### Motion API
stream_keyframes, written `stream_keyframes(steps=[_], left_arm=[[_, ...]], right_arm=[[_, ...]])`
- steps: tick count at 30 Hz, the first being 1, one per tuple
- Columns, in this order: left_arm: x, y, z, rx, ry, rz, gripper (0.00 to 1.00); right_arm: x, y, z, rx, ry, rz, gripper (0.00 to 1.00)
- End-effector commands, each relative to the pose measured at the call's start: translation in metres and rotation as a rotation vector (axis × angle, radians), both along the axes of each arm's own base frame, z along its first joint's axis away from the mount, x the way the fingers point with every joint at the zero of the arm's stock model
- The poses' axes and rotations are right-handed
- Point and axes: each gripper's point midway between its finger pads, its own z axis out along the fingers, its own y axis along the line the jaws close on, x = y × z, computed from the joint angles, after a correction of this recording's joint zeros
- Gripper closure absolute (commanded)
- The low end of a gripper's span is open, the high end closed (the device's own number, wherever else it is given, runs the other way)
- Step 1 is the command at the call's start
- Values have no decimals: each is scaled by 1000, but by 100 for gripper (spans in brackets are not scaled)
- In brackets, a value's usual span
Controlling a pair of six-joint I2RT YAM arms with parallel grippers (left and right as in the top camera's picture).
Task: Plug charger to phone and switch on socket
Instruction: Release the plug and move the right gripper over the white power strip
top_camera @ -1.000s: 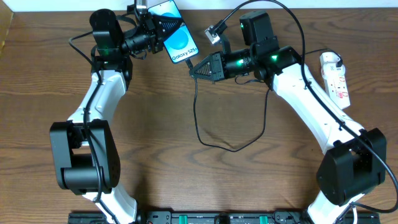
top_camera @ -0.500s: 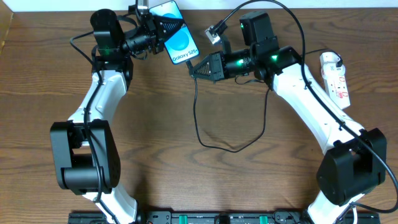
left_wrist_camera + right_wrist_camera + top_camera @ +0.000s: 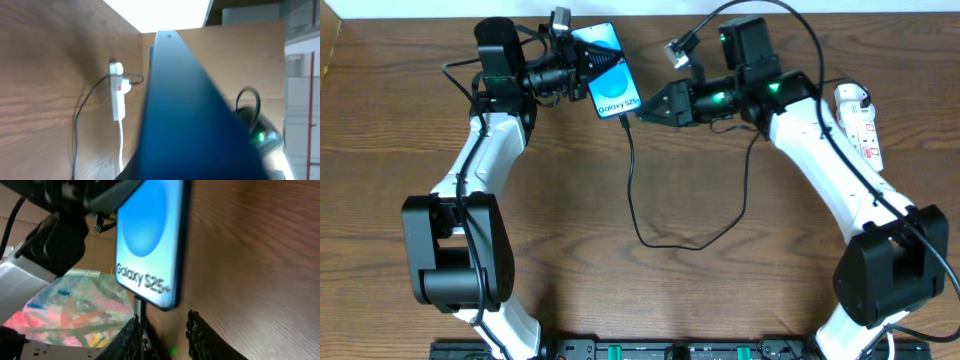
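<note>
Watching overhead, I see my left pincer [image 3: 582, 66] clamped on the phone [image 3: 608, 72], raised over the counter [image 3: 720, 290]. The charger [image 3: 632, 190] tip meets the phone's bottom edge. The right pincer [image 3: 642, 112] stands apart around the cable. The socket [image 3: 858, 125] lies far right.

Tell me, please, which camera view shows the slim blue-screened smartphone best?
The right wrist view: the slim blue-screened smartphone is close, its Galaxy S25+ text readable. Overhead shows it whole but small. The left wrist view shows only a blurred dark edge.
</note>
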Motion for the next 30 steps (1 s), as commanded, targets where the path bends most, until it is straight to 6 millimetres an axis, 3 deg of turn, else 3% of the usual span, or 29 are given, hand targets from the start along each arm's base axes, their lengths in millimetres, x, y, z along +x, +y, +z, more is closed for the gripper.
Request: stream_keyframes(steps=[1, 10, 16, 19, 25, 30], left_arm=[[-19, -2, 15, 36, -159, -89, 93], [-35, -9, -42, 191, -53, -81, 93], [-56, -38, -70, 315, -28, -144, 93], [-68, -60, -72, 327, -49, -202, 93], [-92, -102, -72, 328, -83, -306, 93], [-97, -109, -72, 330, -90, -323, 93]], right_arm=[[8, -23, 9, 4, -54, -11, 73], [19, -84, -45, -294, -1, -152, 75], [16, -117, -75, -513, 35, -223, 92], [18, -128, -78, -550, 37, -244, 99], [27, -166, -65, -556, 30, -338, 99], [35, -217, -49, -568, 16, -458, 99]])
